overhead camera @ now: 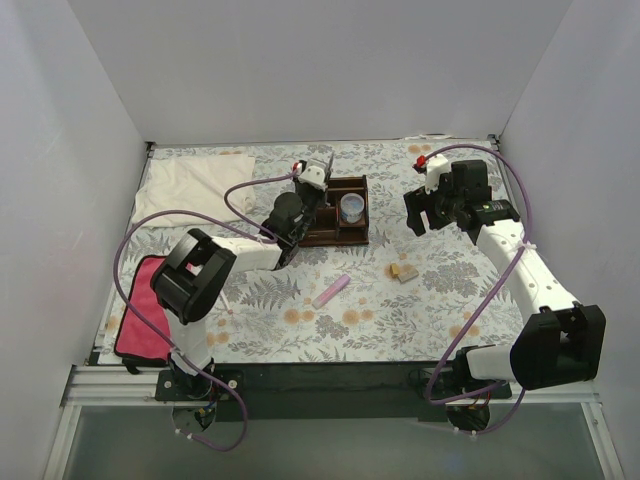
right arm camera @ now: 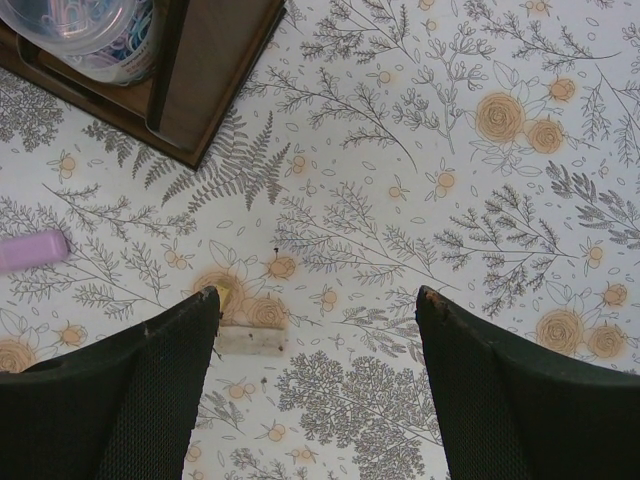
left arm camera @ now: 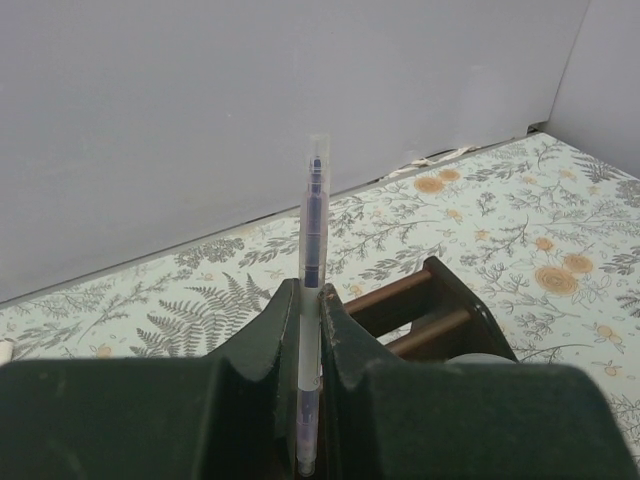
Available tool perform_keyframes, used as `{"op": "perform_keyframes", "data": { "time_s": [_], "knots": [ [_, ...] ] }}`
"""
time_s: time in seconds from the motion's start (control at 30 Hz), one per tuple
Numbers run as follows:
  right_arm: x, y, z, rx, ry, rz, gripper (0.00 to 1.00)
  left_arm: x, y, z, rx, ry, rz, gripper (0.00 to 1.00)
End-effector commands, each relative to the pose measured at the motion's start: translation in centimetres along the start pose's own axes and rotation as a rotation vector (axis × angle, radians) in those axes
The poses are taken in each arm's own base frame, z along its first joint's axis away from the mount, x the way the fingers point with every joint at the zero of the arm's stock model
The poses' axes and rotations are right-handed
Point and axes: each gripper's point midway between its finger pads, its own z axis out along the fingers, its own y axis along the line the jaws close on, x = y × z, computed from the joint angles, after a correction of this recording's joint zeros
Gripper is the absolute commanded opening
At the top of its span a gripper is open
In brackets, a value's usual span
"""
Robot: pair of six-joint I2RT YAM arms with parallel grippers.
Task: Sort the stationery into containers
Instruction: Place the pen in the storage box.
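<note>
My left gripper (left arm camera: 310, 335) is clamped on the purple pen (left arm camera: 313, 225), which stands upright. Just beyond it, my fingers hide most of the organiser (left arm camera: 432, 298). My right gripper (right arm camera: 319, 292) gapes wide above the tan block (right arm camera: 252, 341), one finger covering its end. Below lies a floral tablecloth (right arm camera: 480, 210), with plain white walls (left arm camera: 220, 110) around.

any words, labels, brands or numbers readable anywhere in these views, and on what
No readable text in any view.
pen: clear barrel, no print visible.
tub of paper clips: no label visible.
wooden organiser: plain wood, no marking.
</note>
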Motion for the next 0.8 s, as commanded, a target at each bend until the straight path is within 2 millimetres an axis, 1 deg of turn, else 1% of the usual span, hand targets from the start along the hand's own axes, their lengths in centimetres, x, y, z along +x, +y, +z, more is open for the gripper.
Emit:
{"op": "perform_keyframes", "data": {
  "time_s": [0.0,0.1,0.27,0.3,0.37,0.4,0.43,0.63,0.73,0.77],
  "knots": [
    [0.3,-0.5,-0.2,0.013,0.007,-0.006,0.85,-1.0,-0.2,0.8,0.008,-0.025,-0.025,0.00],
    [0.3,-0.5,0.0,0.009,0.009,-0.004,0.85,-1.0,-0.7,1.0,0.025,-0.026,-0.029,0.00],
    [0.2,-0.6,0.2,0.006,0.009,-0.003,0.85,-0.3,-1.1,1.1,0.032,0.003,-0.037,0.00],
    [0.2,-0.6,0.3,0.005,0.011,-0.003,0.85,-0.3,-1.0,1.1,0.027,0.003,-0.037,0.05],
    [0.2,-0.7,0.4,0.005,0.011,-0.004,0.85,-0.2,-1.0,1.0,0.024,0.006,-0.031,0.12],
    [0.1,-0.7,0.4,0.004,0.009,-0.003,0.85,-0.3,-0.9,1.1,0.024,0.005,-0.030,0.20],
    [0.1,-0.7,0.4,0.004,0.009,-0.003,0.85,-0.2,-1.0,1.1,0.027,0.011,-0.029,0.22],
    [0.3,-0.6,0.6,-0.001,0.009,0.003,0.84,-0.4,-1.3,1.1,0.044,0.023,-0.028,0.33],
    [0.2,-0.6,0.5,0.000,0.004,0.002,0.85,-1.2,-1.2,1.2,0.043,0.011,-0.026,0.34],
    [0.2,-0.7,0.6,0.001,0.004,0.003,0.85,-2.6,-1.1,1.4,0.038,-0.012,-0.028,0.35]
  ]
}}
